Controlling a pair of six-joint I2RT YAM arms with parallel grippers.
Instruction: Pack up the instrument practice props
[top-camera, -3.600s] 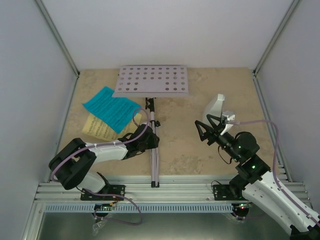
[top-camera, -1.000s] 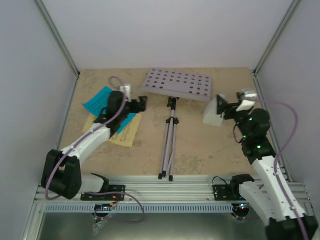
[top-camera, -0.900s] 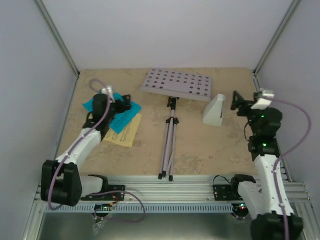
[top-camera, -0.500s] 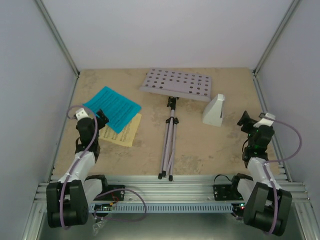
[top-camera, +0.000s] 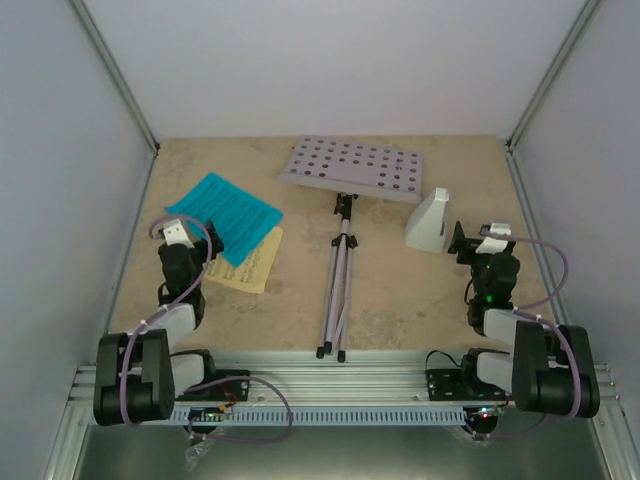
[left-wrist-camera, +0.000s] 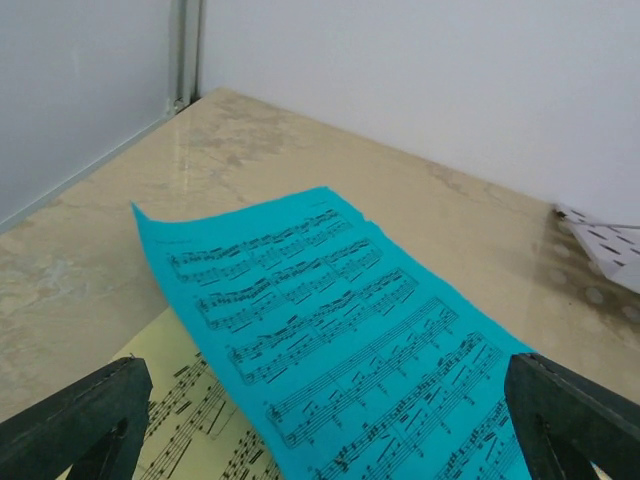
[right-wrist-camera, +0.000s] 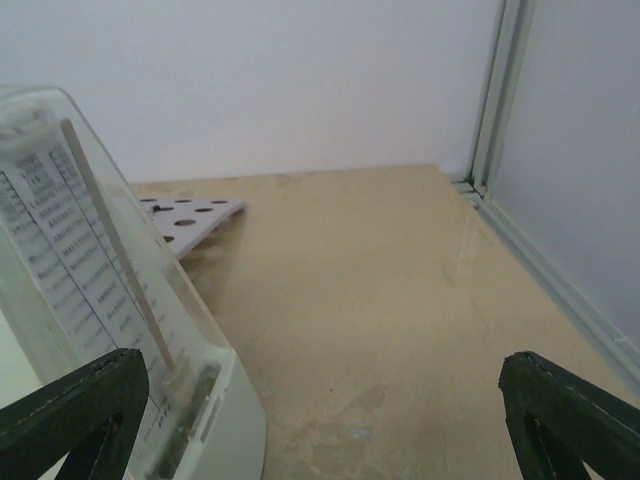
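The white perforated music stand (top-camera: 355, 170) lies tipped at the back, its folded tripod (top-camera: 337, 290) stretched toward the near rail. The cyan sheet (top-camera: 228, 213) overlaps the yellow sheet (top-camera: 247, 264) at the left. At the right stands the grey pyramid metronome (top-camera: 428, 221). My left gripper (top-camera: 206, 244) is open just short of the sheets; in the left wrist view the cyan sheet (left-wrist-camera: 330, 330) and the yellow sheet (left-wrist-camera: 185, 420) lie ahead of the left gripper (left-wrist-camera: 320, 440). My right gripper (top-camera: 459, 240) is open beside the metronome (right-wrist-camera: 90, 320), which stands left of the right gripper (right-wrist-camera: 320, 430), untouched.
Grey walls with metal corner posts (top-camera: 120, 85) close in the sandy table on three sides. An aluminium rail (top-camera: 330, 385) carrying both arm bases runs along the near edge. A corner of the stand's plate (right-wrist-camera: 190, 215) shows beyond the metronome.
Both arms have moved apart, and their grippers are open near the sheets and the metronome. Before that, the stand shifted right and turned, and the yellow sheet shifted slightly under the cyan one.
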